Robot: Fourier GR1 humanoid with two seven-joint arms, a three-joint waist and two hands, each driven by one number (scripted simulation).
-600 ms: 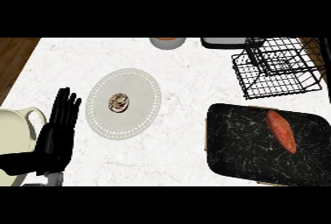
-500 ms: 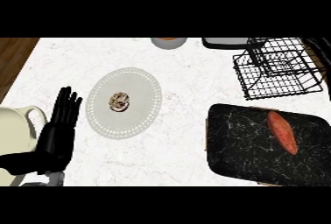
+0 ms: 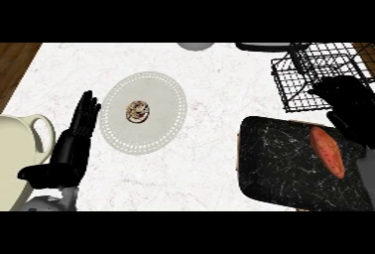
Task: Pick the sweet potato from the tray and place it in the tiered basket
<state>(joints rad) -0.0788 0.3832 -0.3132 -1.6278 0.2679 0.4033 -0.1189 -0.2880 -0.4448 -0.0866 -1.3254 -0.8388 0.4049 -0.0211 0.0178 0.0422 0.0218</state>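
Reaching over the dark tray (image 3: 293, 163), the right hand (image 3: 348, 106), seemingly relaxed and unclenched, should descend lengthwise onto the sweet potato (image 3: 329, 151).

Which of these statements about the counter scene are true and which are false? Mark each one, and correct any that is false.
1. The sweet potato lies on the dark tray. True.
2. The right hand has its fingers curled round the sweet potato. False: the hand is beside it, over the tray's far right edge, and the sweet potato lies uncovered.
3. The left hand shows at the left of the view, open, with straight fingers. True.
4. The round white plate holds nothing. False: a small brownish food item sits at its middle.
5. The sweet potato is already in the black wire tiered basket. False: it is on the tray.
6. A cream jug stands at the left edge. True.
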